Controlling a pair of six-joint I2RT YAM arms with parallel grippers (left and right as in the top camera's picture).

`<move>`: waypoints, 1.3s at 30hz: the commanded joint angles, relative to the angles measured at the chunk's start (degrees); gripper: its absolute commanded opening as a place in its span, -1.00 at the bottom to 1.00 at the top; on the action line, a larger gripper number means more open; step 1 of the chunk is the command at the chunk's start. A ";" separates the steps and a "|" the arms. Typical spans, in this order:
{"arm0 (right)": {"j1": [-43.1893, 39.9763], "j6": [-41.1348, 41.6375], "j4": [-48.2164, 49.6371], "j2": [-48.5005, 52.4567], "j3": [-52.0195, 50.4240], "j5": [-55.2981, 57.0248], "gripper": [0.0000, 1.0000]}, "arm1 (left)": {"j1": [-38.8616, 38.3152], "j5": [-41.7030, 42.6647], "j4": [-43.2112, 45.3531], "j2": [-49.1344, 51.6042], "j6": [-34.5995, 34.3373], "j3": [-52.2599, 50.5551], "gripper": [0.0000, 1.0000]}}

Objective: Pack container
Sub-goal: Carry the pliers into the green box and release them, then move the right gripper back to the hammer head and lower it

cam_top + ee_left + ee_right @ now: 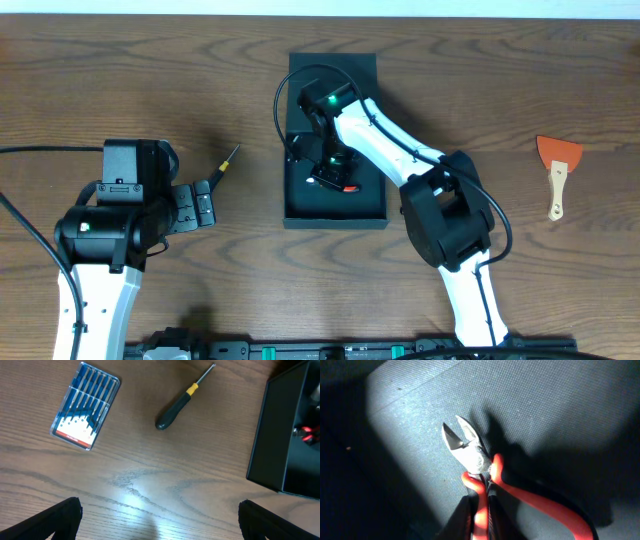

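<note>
Container [340, 70] sits top-centre of the overhead, open. Right gripper [481, 521] is down inside it, jaws narrow either side of one red handle of the side cutters [470, 452]. Pinched or just flanked, I can't tell. Left gripper [160, 520] is gaping and empty, lower left of the overhead. Box looks rigid, matte, not slippery. I'd grab a side wall, never the flap.
</note>
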 commanded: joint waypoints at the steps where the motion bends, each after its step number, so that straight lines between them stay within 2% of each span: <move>1: -0.50 -0.92 -0.20 -0.44 0.66 -1.09 -0.24 | 0.24 -0.66 -0.17 -0.52 -0.87 1.14 0.97; 2: -0.50 -0.55 -0.46 -0.48 0.68 -1.05 0.98 | 0.24 -0.66 -0.17 -0.52 -0.87 1.14 0.97; 11: -0.52 3.98 -4.04 -2.32 3.19 0.26 0.98 | 0.24 -0.66 -0.17 -0.52 -0.85 1.14 0.97; 17: -1.01 10.78 -4.98 -11.17 9.46 5.01 0.98 | 0.24 -0.68 -0.15 -0.52 -0.66 1.14 0.97; 20: -2.47 18.34 -4.85 -16.72 11.89 10.21 0.98 | 0.24 -0.68 -0.15 -0.52 -0.63 1.14 0.97; 23: -6.34 33.81 -5.90 -22.67 12.41 18.05 0.98 | 0.24 -0.66 -0.15 -0.52 -0.63 1.14 0.97; 25: -11.28 47.89 -10.16 -26.08 12.41 21.88 0.98 | 0.24 -0.66 -0.17 -0.52 -0.66 1.14 0.97; 28: -19.74 59.04 -16.26 -28.87 12.39 19.63 0.98 | 0.24 -0.66 -0.17 -0.52 -0.63 1.14 0.97; 33: -33.27 58.62 -23.12 -29.73 11.98 16.72 0.98 | 0.24 -0.66 -0.17 -0.52 -0.63 1.14 0.97; 39: -43.43 55.19 -23.28 -29.86 3.45 14.34 0.99 | 0.24 -0.66 -0.17 -0.52 0.44 1.14 0.96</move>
